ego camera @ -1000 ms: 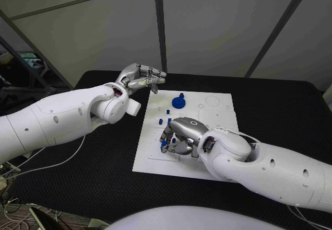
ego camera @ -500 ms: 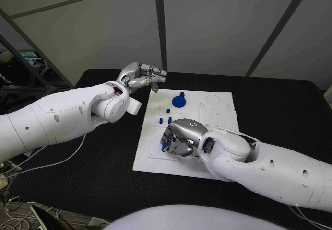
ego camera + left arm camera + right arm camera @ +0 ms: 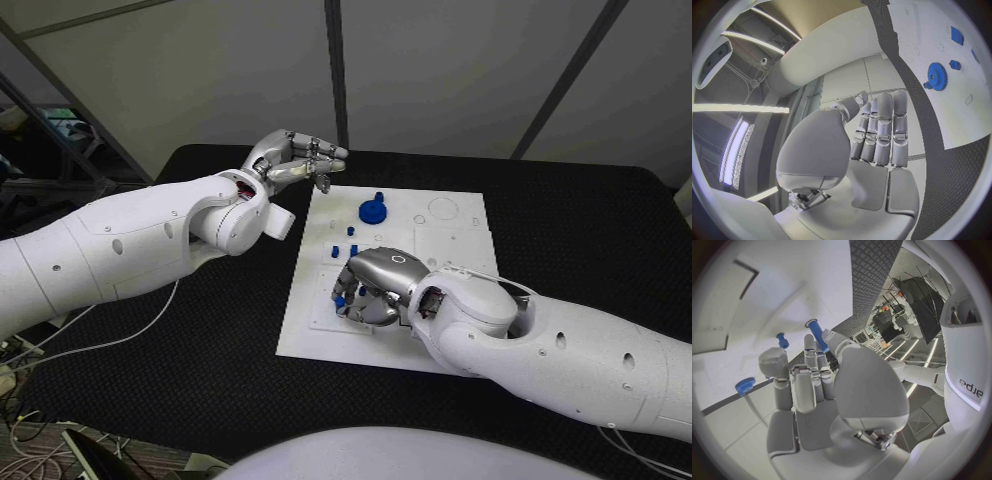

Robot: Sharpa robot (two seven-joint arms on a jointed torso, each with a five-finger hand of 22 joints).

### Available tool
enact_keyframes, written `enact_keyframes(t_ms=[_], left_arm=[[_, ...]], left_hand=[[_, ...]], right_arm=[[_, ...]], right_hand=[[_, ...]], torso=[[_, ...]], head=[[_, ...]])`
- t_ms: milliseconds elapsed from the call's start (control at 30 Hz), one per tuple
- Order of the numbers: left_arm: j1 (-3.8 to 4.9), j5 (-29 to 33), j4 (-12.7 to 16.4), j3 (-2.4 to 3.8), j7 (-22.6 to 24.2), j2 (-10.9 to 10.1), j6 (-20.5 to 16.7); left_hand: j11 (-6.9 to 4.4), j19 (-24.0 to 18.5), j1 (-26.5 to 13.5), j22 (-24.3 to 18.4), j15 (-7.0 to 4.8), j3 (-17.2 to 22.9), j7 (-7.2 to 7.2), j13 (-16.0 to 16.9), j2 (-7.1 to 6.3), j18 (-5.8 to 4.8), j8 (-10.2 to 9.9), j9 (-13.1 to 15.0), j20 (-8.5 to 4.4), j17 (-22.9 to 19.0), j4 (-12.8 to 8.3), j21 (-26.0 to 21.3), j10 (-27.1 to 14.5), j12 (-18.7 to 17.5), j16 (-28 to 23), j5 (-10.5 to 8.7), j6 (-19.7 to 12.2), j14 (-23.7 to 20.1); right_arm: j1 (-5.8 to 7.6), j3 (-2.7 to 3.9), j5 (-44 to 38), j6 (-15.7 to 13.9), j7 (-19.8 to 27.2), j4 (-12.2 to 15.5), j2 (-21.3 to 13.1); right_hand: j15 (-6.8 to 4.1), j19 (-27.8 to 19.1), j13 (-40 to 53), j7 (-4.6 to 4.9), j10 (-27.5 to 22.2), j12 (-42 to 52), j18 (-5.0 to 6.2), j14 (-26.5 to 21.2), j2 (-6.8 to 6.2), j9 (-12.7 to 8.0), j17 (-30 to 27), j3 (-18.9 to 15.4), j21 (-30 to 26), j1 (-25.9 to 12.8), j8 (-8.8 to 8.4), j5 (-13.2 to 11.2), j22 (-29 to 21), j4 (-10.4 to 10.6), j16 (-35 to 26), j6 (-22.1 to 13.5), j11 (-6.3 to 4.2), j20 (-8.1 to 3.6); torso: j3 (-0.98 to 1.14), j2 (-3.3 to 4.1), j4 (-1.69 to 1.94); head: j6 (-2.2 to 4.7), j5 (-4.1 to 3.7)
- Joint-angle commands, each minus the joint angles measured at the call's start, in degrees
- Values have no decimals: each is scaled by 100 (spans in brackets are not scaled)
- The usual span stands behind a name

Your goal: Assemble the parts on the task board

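Observation:
The white task board (image 3: 325,330) lies mid-table. A blue gear (image 3: 374,211) sits near its far edge, and small blue pegs (image 3: 351,235) stand below it. My right hand (image 3: 375,290) is low over the board's middle, fingers curled downward. A blue peg (image 3: 340,298) shows at its fingertips. In the right wrist view this long blue peg (image 3: 817,334) stands against the fingertips (image 3: 811,342), with a shorter peg (image 3: 783,340) beside it. Whether the hand grips the peg is hidden. My left hand (image 3: 296,160) is raised beyond the board's far left corner, fingers curled in on nothing.
The left wrist view shows the blue gear (image 3: 937,76) and a small blue piece (image 3: 954,64) on the board (image 3: 942,115). Black table (image 3: 577,230) surrounds the board, with free room on the right. Cables (image 3: 87,345) hang at the table's left edge.
My right hand has edged slightly toward the board's left side and now covers more of the blue pieces under it. The left hand has stayed still.

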Motion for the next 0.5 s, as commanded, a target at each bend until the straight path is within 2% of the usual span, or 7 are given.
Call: enact_keyframes(t_ms=[33, 233, 500], left_arm=[[9, 9, 6, 4, 9, 7, 55], [9, 9, 4, 4, 6, 7, 56], [9, 9, 2, 4, 3, 6, 59]], left_hand=[[-1, 10, 11, 3, 35, -6, -2, 5, 32, -87, -22, -2, 26, -5, -35, -23, -17, 39, -28, -19, -23, -10], [-1, 10, 11, 3, 35, -6, -2, 5, 32, -87, -22, -2, 26, -5, -35, -23, -17, 39, -28, -19, -23, -10], [-1, 10, 11, 3, 35, -6, -2, 5, 32, -87, -22, -2, 26, -5, -35, -23, -17, 39, -28, -19, -23, -10]], right_arm=[[-20, -30, -182, 270, -135, -61, -3], [-20, -31, -257, 320, -158, -49, -11], [-21, -31, -306, 244, -165, -6, -47]], right_hand=[[-26, -3, 6, -8, 34, -34, 9, 373, 27, 5, 383, 37, 7, 35, 31, 34, -7, -1, 34, 34, -4, -30], [-26, -5, 6, -8, 34, -36, 10, 373, 27, 5, 383, 37, 5, 39, 30, 35, -10, -4, 34, 33, -4, -30], [-26, -5, 6, -8, 34, -36, 10, 373, 27, 5, 383, 37, 5, 39, 30, 35, -10, -4, 34, 33, -4, -30]], torso=[[-2, 0, 0], [1, -2, -1], [2, -5, -3]], head=[[-6, -3], [-8, 1], [-4, 7]])
